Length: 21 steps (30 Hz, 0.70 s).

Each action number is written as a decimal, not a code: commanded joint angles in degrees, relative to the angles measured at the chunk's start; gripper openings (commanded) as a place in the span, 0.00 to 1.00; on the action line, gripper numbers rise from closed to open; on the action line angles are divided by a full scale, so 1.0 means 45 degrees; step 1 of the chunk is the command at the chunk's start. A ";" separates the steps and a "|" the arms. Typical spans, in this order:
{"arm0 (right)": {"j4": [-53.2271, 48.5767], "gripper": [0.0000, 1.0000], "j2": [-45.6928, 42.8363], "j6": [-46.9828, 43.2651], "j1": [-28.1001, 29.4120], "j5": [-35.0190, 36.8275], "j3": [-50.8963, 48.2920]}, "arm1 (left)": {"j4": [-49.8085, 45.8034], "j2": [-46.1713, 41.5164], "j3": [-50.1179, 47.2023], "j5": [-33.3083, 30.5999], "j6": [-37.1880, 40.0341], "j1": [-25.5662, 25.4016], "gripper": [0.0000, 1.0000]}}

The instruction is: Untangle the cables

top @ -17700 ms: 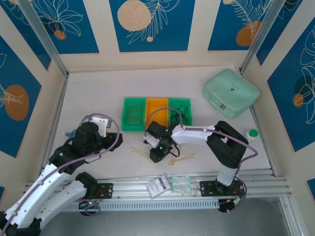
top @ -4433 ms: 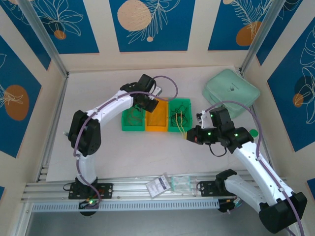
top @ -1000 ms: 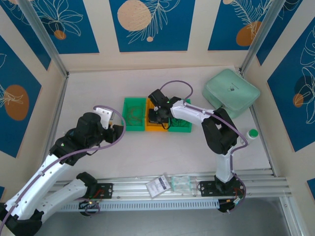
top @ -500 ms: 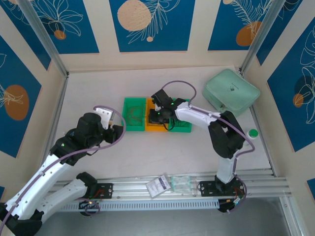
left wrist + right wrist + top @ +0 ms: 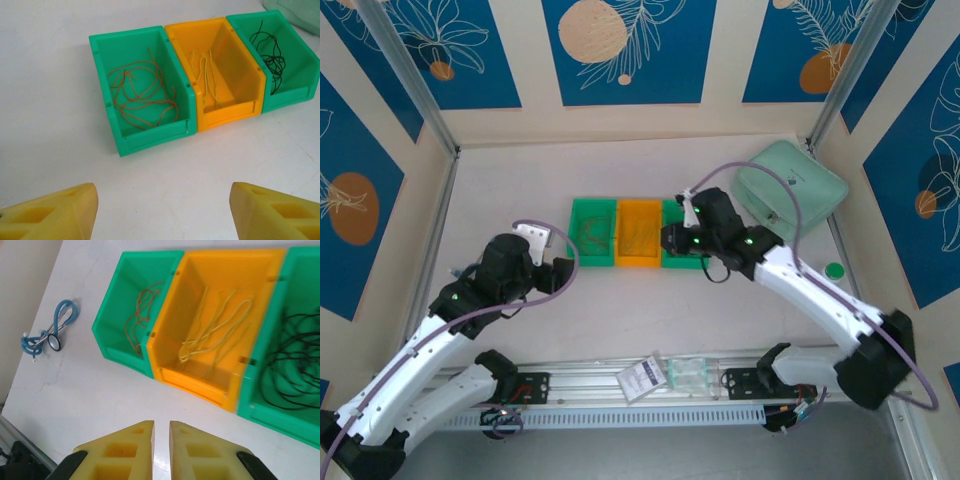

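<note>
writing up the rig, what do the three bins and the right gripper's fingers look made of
Left green bin, orange bin and right green bin: moulded hard plastic, judging by smooth, slightly glossy walls. Fingers of the right gripper: matte yellow, probably printed plastic or foam, with hollow cells.

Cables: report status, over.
Left claw open, empty; right claw slightly open, empty. Red cables in left green bin, yellow cables in orange bin, black cables in right green bin. Blue stethoscope lies apart.
</note>
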 commanded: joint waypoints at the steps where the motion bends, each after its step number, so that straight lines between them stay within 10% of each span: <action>1: -0.1384 0.19 -0.1633 -0.0624 -0.0672 0.1286 -0.0559 | 0.0777 -0.0157 -0.0165 -0.0356 -0.0196 0.0184 0.72; 21: -0.1790 0.23 -0.3444 -0.1798 -0.3341 -0.0349 -0.2263 | 0.6192 0.0961 -0.1332 -0.4991 0.3937 0.1746 0.99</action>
